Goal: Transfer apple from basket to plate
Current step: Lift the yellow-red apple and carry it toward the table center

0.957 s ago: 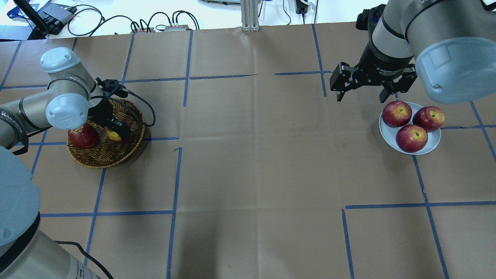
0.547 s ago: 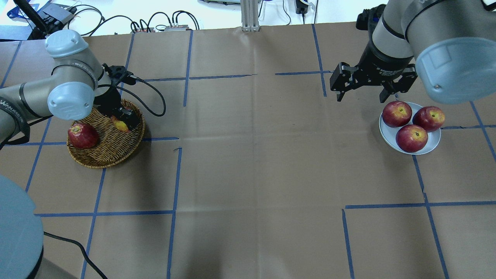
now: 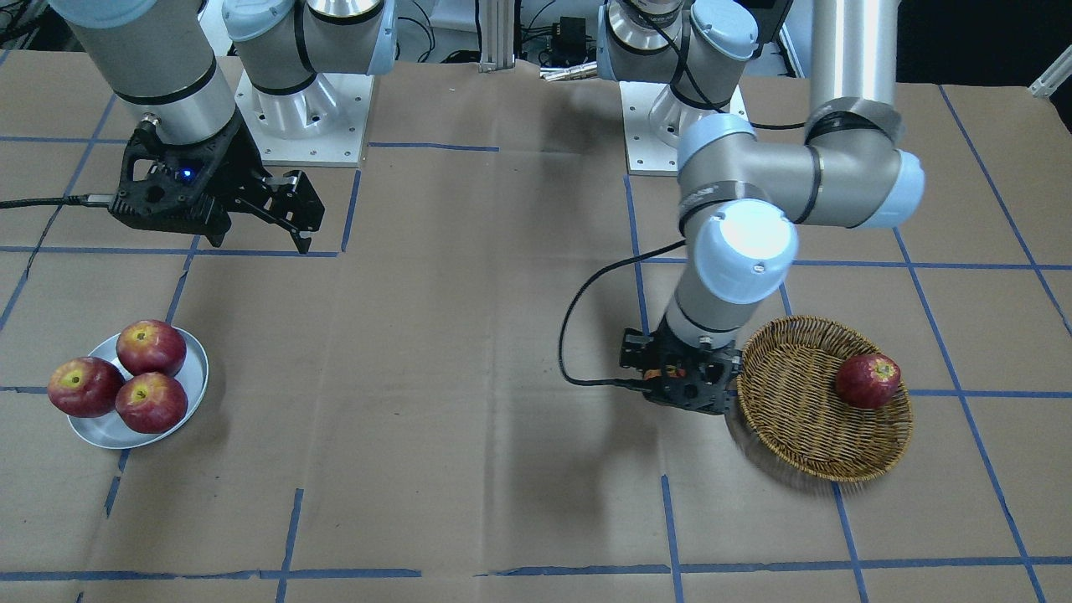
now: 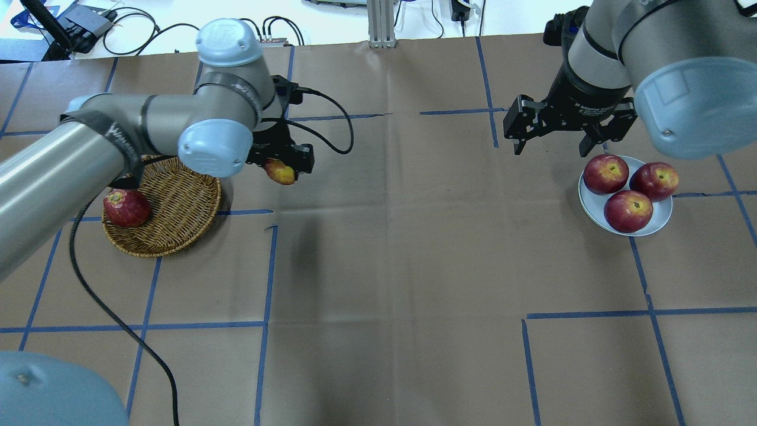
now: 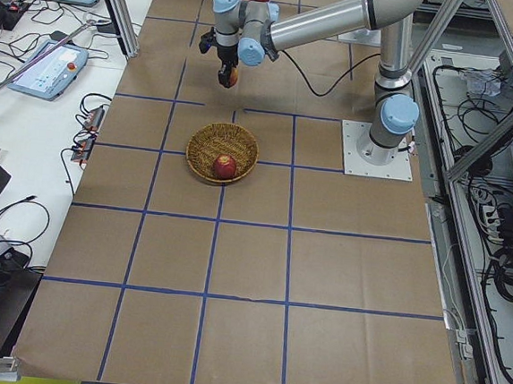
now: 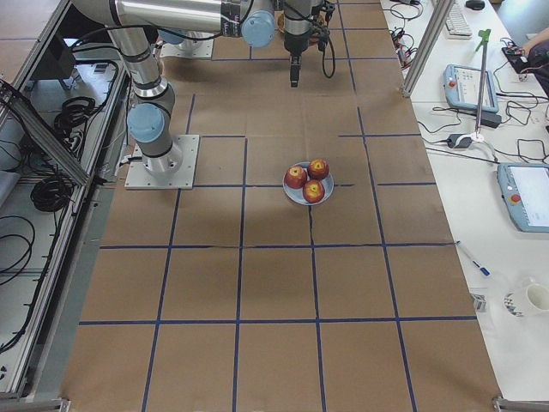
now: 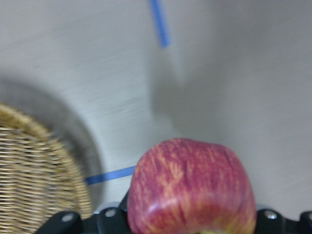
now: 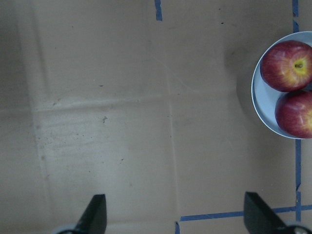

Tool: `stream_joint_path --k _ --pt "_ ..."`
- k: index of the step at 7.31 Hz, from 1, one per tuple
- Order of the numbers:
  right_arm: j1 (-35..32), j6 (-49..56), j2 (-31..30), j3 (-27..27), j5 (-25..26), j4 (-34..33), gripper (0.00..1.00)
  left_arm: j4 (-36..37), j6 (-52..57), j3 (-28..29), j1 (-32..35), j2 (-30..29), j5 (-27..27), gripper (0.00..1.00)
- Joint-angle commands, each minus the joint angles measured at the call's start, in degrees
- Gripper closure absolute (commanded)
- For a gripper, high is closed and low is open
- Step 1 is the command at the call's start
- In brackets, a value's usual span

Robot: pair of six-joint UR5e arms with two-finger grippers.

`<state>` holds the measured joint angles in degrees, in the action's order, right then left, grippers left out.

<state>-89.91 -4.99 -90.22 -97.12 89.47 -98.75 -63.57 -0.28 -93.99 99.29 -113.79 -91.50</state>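
Beside basket (image 4: 171, 198), left pincer (image 4: 282, 169) clamps apple (image 4: 280, 173): streaky pinkish-red, yellow patch; right pincer (image 4: 551, 151) spread, empty.

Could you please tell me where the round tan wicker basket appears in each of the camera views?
Front-facing: the round tan wicker basket is at lower right.
Overhead: on the left side.
Exterior left: upper middle.
Exterior right: not in it.
Left wrist: lower left edge, left of the streaky pinkish-red apple.
Right wrist: not in it.
Shared landmark: the dark red apple lying in it.
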Motion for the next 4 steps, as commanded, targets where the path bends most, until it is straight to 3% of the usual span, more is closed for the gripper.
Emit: stream_joint_path --k 1,3,4 --pt "0.0 0.0 0.0 0.0 0.0 0.0 0.0 0.6 -15.8 12.1 11.3 -10.2 0.4 0.72" --pt "0.0 0.1 0.0 0.0 0.0 0.0 0.0 0.2 -19.2 22.1 17.6 -18.3 -0.2 0.72" --pt "0.0 0.0 0.0 0.0 0.0 0.0 0.0 0.2 -18.7 21.7 18.3 -19.1 0.0 0.72"
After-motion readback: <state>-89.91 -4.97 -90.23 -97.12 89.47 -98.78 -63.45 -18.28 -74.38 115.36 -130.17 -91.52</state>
